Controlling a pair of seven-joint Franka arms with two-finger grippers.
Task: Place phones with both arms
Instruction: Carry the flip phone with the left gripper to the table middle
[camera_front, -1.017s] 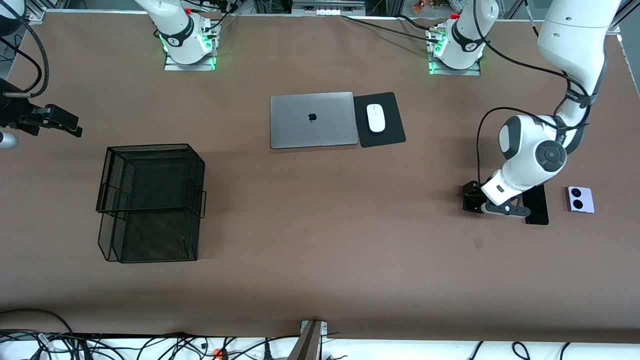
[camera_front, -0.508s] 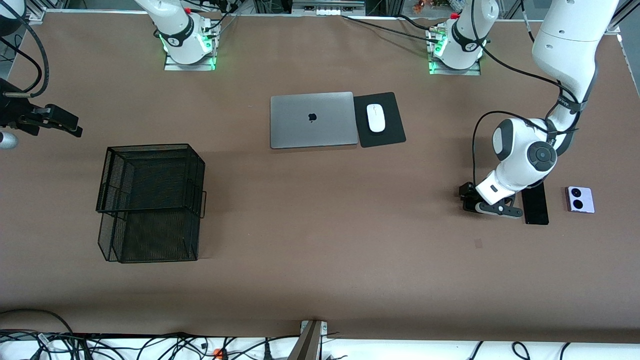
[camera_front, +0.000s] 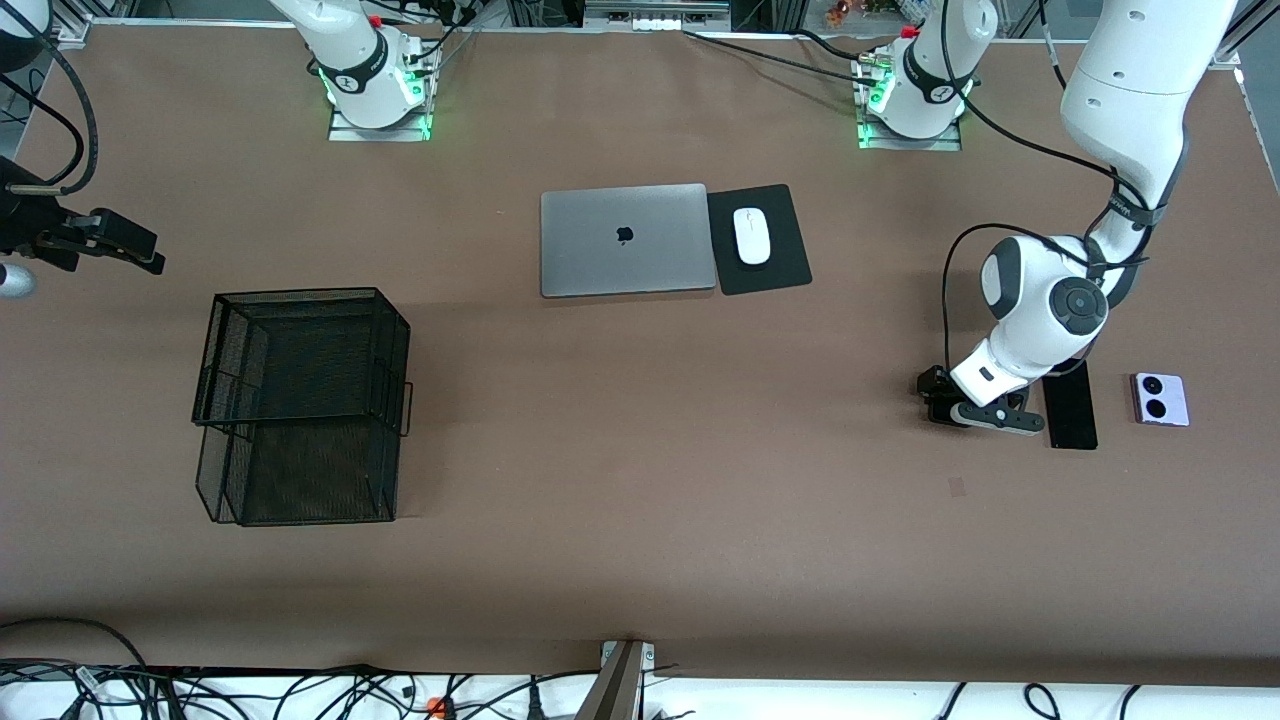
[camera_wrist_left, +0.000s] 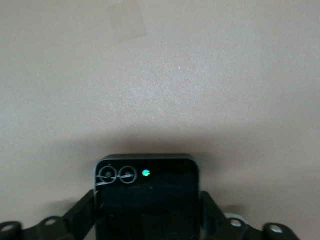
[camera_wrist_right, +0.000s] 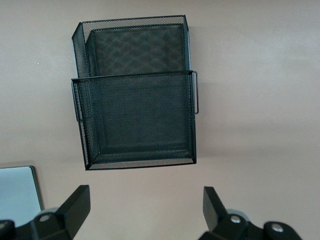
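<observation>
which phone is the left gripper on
The flip phone, the small square black one: it sits between the left gripper's fingers. The slab phone and the lavender phone lie untouched beside it.

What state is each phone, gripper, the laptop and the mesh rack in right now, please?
Black flip phone: folded shut, between the left gripper's fingers.
Slab phone: flat on table.
Lavender phone: folded, flat on table.
Left gripper: starting to close on flip phone.
Right gripper: open, waiting.
Laptop: closed.
Mesh rack: no phone inside.
</observation>
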